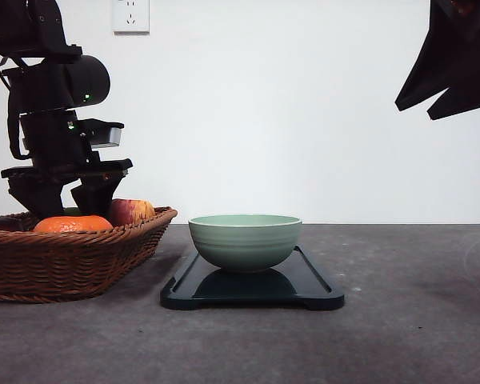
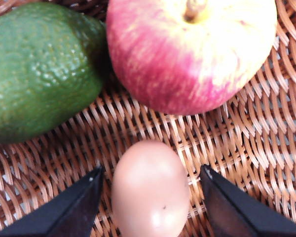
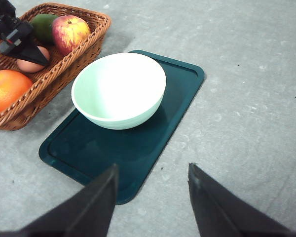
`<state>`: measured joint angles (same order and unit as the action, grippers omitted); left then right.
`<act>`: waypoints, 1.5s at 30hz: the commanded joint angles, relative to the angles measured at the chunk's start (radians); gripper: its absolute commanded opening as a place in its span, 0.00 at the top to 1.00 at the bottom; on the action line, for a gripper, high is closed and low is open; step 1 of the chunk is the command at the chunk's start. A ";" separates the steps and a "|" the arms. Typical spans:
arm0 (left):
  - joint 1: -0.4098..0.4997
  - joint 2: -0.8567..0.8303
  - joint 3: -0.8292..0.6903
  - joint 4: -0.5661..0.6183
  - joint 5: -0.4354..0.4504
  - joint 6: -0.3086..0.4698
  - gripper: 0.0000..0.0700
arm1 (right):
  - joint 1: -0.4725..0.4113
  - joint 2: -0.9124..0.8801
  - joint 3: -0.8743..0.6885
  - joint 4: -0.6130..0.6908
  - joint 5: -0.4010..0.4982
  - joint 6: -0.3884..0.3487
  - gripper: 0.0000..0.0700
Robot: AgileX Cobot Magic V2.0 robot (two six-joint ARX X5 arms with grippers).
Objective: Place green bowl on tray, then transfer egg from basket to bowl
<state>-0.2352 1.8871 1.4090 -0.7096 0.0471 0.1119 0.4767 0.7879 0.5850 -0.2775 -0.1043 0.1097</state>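
The green bowl (image 1: pixel 245 240) (image 3: pixel 118 89) sits upright and empty on the dark tray (image 1: pixel 312 284) (image 3: pixel 138 153). To the left, the wicker basket (image 1: pixel 64 264) (image 3: pixel 64 64) holds the egg (image 2: pixel 150 190) (image 3: pixel 29 64). My left gripper (image 1: pixel 66 206) (image 2: pixel 151 170) is lowered into the basket and open, with one finger on each side of the egg and gaps showing between egg and fingers. My right gripper (image 3: pixel 153 168) hangs open and empty, high up, to the right of the tray; its arm (image 1: pixel 456 56) is at the upper right.
Also in the basket are a red-yellow apple (image 1: pixel 130 210) (image 2: pixel 187 49), a green fruit (image 2: pixel 39 69) just beyond the egg, and an orange (image 1: pixel 72 224) (image 3: pixel 7 89) at the near end. Bare grey tabletop (image 3: pixel 246 98) spreads right of the tray.
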 commanded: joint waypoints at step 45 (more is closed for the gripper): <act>0.001 -0.201 0.026 -0.025 0.063 -0.047 0.73 | 0.005 0.008 0.007 0.011 0.002 0.010 0.60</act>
<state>-0.2255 1.6797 1.4094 -0.7444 0.0914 0.0806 0.4767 0.7879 0.5850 -0.2775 -0.1043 0.1097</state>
